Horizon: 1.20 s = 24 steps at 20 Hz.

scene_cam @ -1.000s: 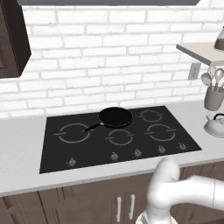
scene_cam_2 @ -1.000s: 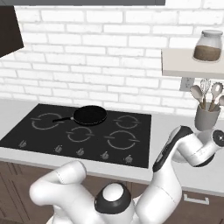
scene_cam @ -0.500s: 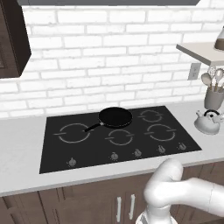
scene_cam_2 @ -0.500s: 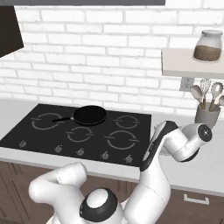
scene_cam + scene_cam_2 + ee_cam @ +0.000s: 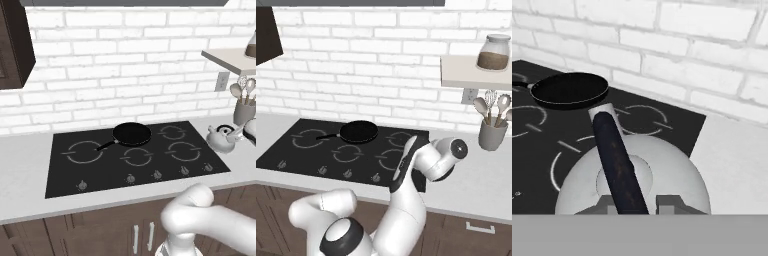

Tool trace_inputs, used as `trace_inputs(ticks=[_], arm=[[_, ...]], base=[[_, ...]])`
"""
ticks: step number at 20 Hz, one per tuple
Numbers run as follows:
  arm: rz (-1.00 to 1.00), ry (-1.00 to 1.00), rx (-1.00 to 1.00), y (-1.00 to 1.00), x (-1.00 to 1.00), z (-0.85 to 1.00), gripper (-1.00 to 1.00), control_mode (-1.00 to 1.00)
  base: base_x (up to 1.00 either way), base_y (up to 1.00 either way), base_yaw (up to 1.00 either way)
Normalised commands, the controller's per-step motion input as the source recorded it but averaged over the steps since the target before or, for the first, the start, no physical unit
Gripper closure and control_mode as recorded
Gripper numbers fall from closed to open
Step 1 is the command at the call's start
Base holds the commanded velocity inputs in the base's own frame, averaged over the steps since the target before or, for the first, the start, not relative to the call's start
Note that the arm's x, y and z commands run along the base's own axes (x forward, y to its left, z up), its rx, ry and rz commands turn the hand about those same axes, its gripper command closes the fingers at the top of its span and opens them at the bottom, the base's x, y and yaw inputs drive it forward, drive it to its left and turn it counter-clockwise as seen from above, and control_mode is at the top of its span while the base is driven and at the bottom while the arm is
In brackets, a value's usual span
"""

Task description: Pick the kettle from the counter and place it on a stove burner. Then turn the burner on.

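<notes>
We face a white brick wall (image 5: 125, 75) above the pale grey counter (image 5: 25, 170), with the black glass cooktop (image 5: 65, 175) set into it. At the right edge of the left base view we find the kettle (image 5: 222, 138) held above the counter, just beside the cooktop's right edge, its spout toward the cooktop. It is squat, domed and pale grey-white, with a dark handle arching over the lid. In the hand view its dome (image 5: 677, 175) sits at the bottom centre, the handle running from lower centre toward upper left, at the frying pan (image 5: 569, 90). The gripper (image 5: 639, 202) holds the kettle by its handle; its jaws have closed.
</notes>
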Motion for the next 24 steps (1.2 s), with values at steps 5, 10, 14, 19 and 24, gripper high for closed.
trace_inputs(ticks=[5,10,14,19,24], arm=[[0.06,-0.05,-0.06,0.70,0.00,0.42,1.00,-1.00],[0.08,0.00,-0.06,0.78,0.00,0.36,1.00,-1.00],[0.06,0.00,-0.08,0.84,-0.01,0.30,1.00,-1.00],[0.06,0.00,-0.05,0.85,-0.04,0.25,1.00,-1.00],[0.01,0.00,0.00,0.88,-0.04,0.18,1.00,-1.00]], base=[[0.00,0.00,0.00],[0.00,0.00,0.00],[0.00,0.00,0.00],[0.00,0.00,0.00],[0.00,0.00,0.00]])
